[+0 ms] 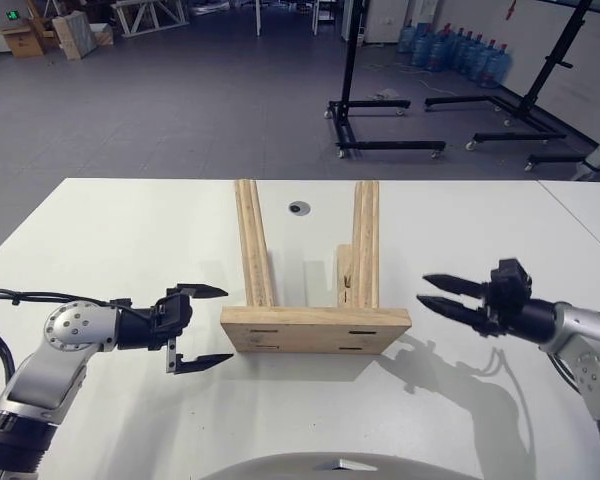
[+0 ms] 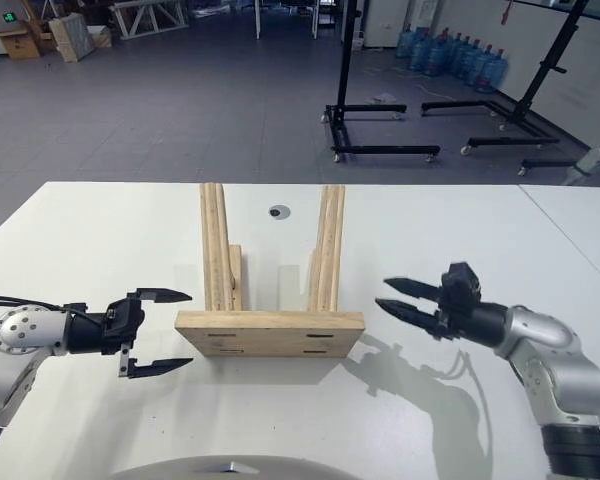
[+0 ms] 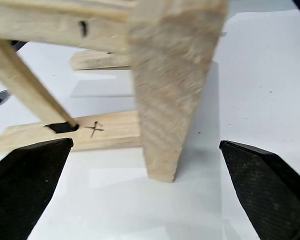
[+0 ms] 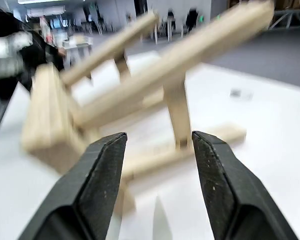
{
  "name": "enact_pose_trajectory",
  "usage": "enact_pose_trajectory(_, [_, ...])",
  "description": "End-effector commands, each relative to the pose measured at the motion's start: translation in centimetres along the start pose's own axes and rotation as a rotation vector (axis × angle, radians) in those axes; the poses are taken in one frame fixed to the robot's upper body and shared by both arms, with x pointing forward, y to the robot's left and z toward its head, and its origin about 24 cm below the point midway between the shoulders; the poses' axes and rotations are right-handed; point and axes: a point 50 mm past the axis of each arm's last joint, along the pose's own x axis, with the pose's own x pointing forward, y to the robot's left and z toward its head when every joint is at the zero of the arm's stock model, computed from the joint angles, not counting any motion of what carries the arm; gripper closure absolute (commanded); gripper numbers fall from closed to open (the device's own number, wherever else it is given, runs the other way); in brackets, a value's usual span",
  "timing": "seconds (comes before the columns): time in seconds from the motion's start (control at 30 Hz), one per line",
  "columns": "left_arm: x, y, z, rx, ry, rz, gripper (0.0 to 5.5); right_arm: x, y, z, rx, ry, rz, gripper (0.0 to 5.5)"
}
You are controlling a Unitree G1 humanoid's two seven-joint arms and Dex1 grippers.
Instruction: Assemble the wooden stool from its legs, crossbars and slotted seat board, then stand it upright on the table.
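The table (image 1: 120,230) holds the stool (image 2: 325,250) on its side at centre, seat (image 1: 315,329) toward the robot and legs (image 1: 252,240) pointing to 12 o'clock. The left gripper (image 1: 227,324) is at the seat's 9 o'clock, fingers spread wide and empty. The right gripper (image 1: 423,289) is at 3 o'clock, fingers parted and empty.

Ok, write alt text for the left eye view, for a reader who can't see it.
A wooden stool lies on its side on a white table, the seat board's slotted face toward the robot and the legs pointing away. The left claw, open, sits at the board's left end; the right claw, open, hangs clear of its right end.
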Motion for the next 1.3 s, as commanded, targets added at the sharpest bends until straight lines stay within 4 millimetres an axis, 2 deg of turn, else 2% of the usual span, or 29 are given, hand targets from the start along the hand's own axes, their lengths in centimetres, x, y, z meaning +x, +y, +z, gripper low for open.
enact_pose_trajectory(0.03, [0.7,-0.3,0.0,-0.012,0.003,-0.025,0.1,0.3,0.3,-0.8,-0.083,0.101,0.086,3.12])
enact_pose_trajectory(0.37, [1.9,0.2,-0.2,-0.02,-0.016,-0.065,0.1,5.1,2.3,-0.6,-0.06,0.052,0.245,3.12])
enact_pose_trajectory(0.53, [2.2,0.4,-0.4,-0.026,-0.028,-0.073,0.83,6.3,2.5,0.0,-0.071,0.036,0.257,3.07])
enact_pose_trajectory(0.63, [2.4,0.6,-0.4,-0.022,-0.044,-0.065,1.35,6.4,2.5,0.0,-0.082,0.052,0.276,3.07])
enact_pose_trajectory(0.8, [2.7,1.1,-0.3,-0.038,-0.093,-0.083,2.07,6.7,2.5,1.0,-0.092,0.053,0.337,3.85])
enact_pose_trajectory(0.97, [2.9,1.0,0.3,-0.067,-0.161,-0.149,2.87,7.2,2.4,2.1,-0.087,0.022,0.375,3.98])
enact_pose_trajectory(1.1, [2.9,1.5,0.8,-0.144,-0.259,-0.172,3.47,6.9,2.0,1.3,-0.048,-0.008,0.396,4.0])
enact_pose_trajectory(1.17, [2.6,1.7,1.4,-0.194,-0.333,-0.183,3.75,6.8,1.9,0.9,0.015,-0.031,0.42,4.0])
enact_pose_trajectory(1.23, [2.2,1.4,3.0,-0.247,-0.445,-0.205,3.98,6.3,2.2,0.7,0.13,-0.051,0.462,4.0])
enact_pose_trajectory(1.3, [1.4,0.7,4.7,-0.338,-0.558,-0.234,4.11,4.8,3.2,1.2,0.325,-0.047,0.575,4.0])
